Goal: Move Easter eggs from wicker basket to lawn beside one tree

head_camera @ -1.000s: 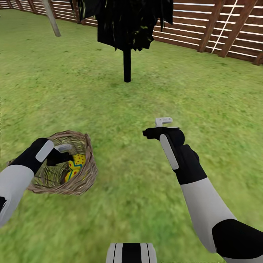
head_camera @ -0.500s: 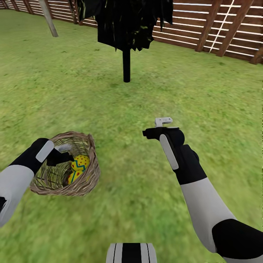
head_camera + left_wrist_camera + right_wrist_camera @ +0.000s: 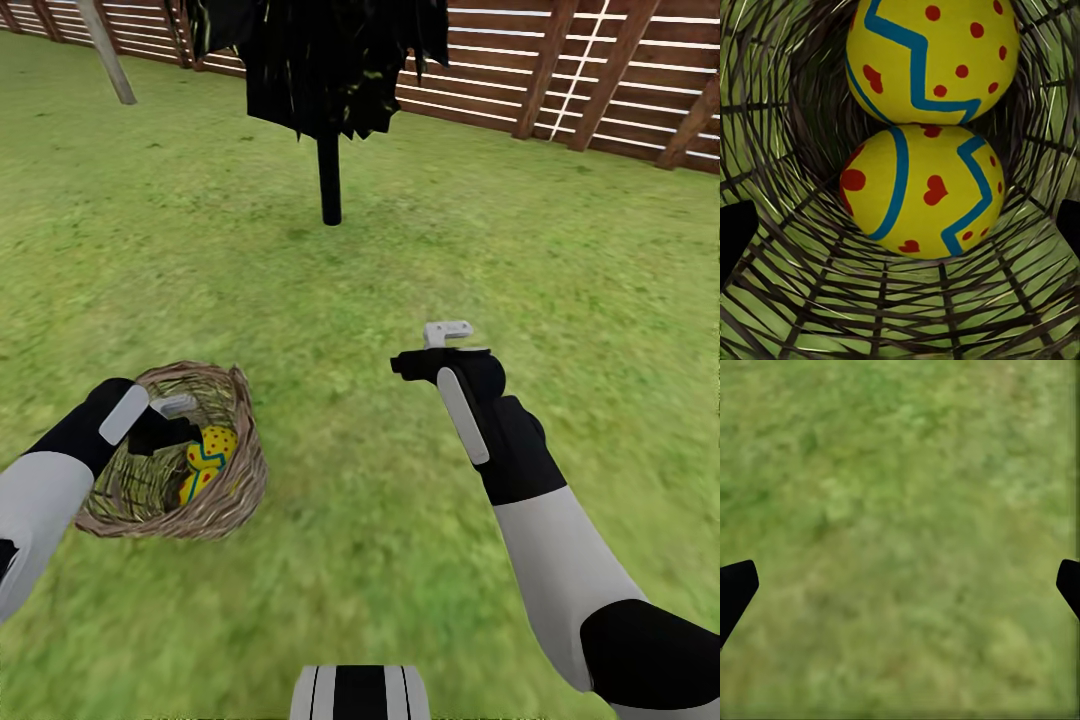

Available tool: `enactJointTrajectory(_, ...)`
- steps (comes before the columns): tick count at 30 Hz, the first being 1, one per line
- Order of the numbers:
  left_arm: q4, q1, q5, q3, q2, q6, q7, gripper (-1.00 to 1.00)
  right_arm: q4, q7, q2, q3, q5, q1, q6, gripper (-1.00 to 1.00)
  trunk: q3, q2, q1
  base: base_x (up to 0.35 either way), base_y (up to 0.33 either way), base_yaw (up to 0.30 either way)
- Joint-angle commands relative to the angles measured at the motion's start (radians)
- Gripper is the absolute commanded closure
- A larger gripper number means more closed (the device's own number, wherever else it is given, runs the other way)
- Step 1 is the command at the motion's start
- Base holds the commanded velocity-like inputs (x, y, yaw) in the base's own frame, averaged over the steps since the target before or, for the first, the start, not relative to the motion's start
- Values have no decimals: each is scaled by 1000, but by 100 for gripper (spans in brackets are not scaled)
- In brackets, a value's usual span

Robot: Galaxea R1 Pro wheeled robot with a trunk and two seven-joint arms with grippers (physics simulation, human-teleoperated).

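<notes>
Since the earlier pictures the whole head view has shifted a little, so the black tree point(image 3: 328, 100) and the fence point(image 3: 600, 80) sit more to the left; this is the camera, not the things. Both arms keep the same pose.

The basket point(image 3: 215, 500) lies on the lawn point(image 3: 400, 560) at the robot's left, tilted, with its mouth toward the left gripper point(image 3: 172, 415). This gripper is at the rim, just inside the mouth. Its two black fingers point(image 3: 736, 232) show far apart at both edges of the left wrist view, so it is open and holds nothing.

Inside the basket I see two eggs, yellow with a blue zigzag and red marks. The near egg point(image 3: 922, 191) touches the far egg point(image 3: 934, 60), which lies deeper. A third egg I cannot see.

The right gripper point(image 3: 440, 345) hangs over bare grass, well apart from the basket, with fingers spread wide and nothing between them.

A pale trunk point(image 3: 105, 50) stands far at the back left.
</notes>
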Motion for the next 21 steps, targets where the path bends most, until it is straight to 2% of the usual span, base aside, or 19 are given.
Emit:
enactJointTrajectory(1,-1,-1,11,-12,2,1,8,-100,0,-10,0,1,-10,-1,3,-100,-1,0,0,-86,21,-33)
enactJointTrajectory(5,-1,-1,11,-17,2,1,7,-100,1,-10,-1,1,-10,-1,3,-100,0,0,0,-109,59,-74)
enactJointTrajectory(13,-1,-1,11,-21,3,-4,-4,-100,2,-10,0,2,-10,-1,3,-100,2,0,0,-38,73,-189)
enactJointTrajectory(21,-2,-1,10,-46,6,-24,-36,-100,21,-10,0,2,-10,-1,1,-100,2,0,0,-3,45,-37)
